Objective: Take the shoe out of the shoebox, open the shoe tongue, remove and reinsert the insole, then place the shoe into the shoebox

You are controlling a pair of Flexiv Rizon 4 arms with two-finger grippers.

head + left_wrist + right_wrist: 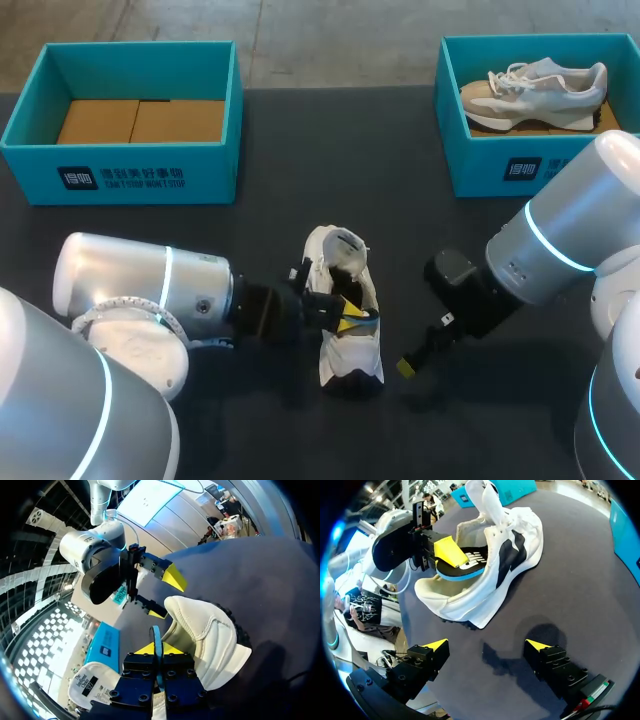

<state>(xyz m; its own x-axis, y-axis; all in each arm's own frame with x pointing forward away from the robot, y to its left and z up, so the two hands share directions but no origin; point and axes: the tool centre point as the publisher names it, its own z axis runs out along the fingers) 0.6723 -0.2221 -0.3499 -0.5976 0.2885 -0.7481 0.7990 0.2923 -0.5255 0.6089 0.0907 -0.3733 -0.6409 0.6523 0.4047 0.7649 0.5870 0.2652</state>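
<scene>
A white shoe with black panels (352, 365) (520, 540) (212, 630) lies on the dark table's middle, out of both boxes, its tongue pulled up. A black insole with a blue edge (467, 571) (156, 637) sticks up out of the shoe's opening. My left gripper (349, 319) (159, 649) (449, 552) reaches in from the shoe's left side and is shut on the insole's raised end. My right gripper (410, 364) (486, 645) (161, 594) hovers just right of the shoe's near end, open, nothing between its fingers.
A teal shoebox (120, 180) at the back left shows only its cardboard floor. A second teal shoebox (500, 170) at the back right holds another pale shoe (535, 90). Bare dark table lies between the boxes and the shoe.
</scene>
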